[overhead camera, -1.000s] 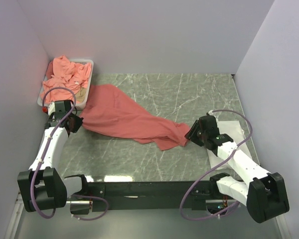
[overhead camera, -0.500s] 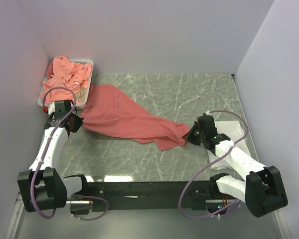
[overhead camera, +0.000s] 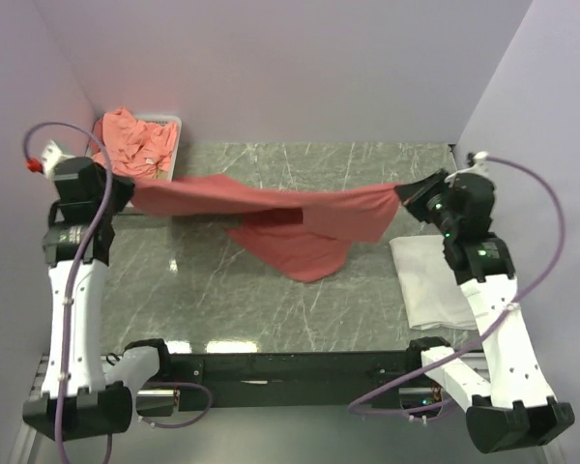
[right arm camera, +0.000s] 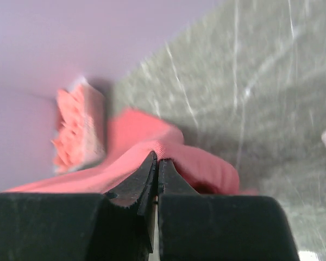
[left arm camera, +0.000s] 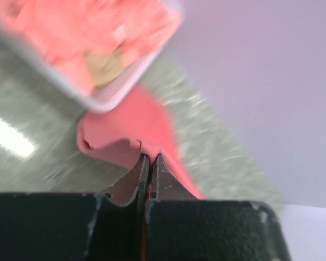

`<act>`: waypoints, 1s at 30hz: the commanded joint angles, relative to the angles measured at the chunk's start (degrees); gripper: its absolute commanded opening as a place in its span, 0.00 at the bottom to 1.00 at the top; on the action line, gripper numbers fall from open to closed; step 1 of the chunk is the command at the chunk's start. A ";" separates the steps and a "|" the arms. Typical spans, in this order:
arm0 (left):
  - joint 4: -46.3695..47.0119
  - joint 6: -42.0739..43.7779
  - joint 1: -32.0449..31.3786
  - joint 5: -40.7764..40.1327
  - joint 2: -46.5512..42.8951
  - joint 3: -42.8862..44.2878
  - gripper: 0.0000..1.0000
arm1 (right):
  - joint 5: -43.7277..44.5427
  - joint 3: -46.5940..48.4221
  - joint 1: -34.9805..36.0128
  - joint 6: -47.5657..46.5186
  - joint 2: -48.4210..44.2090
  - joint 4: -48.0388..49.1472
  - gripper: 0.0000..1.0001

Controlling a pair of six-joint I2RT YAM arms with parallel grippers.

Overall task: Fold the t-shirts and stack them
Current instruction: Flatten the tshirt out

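A coral-red t-shirt (overhead camera: 290, 217) hangs stretched in the air between both arms, its lower part sagging toward the marble table (overhead camera: 271, 300). My left gripper (overhead camera: 126, 189) is shut on the shirt's left edge (left arm camera: 136, 142), raised near the tray. On the right, the right gripper (overhead camera: 406, 196) is shut on the shirt's other edge (right arm camera: 163, 147), also lifted. More salmon-pink t-shirts (overhead camera: 135, 143) lie crumpled in the white tray (overhead camera: 170, 121) at the back left. A white folded garment (overhead camera: 430, 280) rests flat on the table at the right.
Lilac walls (overhead camera: 271, 68) enclose the table at the back and both sides. The black base rail (overhead camera: 290, 367) runs along the near edge. Purple cables loop off both arms.
The right gripper closed on the shirt's right end. Both arms then rose and spread apart, lifting the shirt off the table and stretching it between them.
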 commanded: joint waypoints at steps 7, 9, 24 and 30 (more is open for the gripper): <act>-2.35 -0.59 0.16 2.79 -8.11 17.45 0.01 | 1.02 24.02 -4.66 -2.90 -3.75 -11.57 0.00; -3.76 -0.59 0.25 2.87 -8.82 20.01 0.01 | 2.44 30.26 -4.83 -3.69 -4.02 -15.26 0.00; 7.91 -4.37 0.16 7.00 0.22 22.58 0.01 | -1.16 36.88 -4.92 -3.96 4.23 -6.93 0.00; 19.09 -4.55 0.16 9.20 15.06 22.74 0.01 | -5.20 36.25 -5.54 -2.73 18.55 6.95 0.00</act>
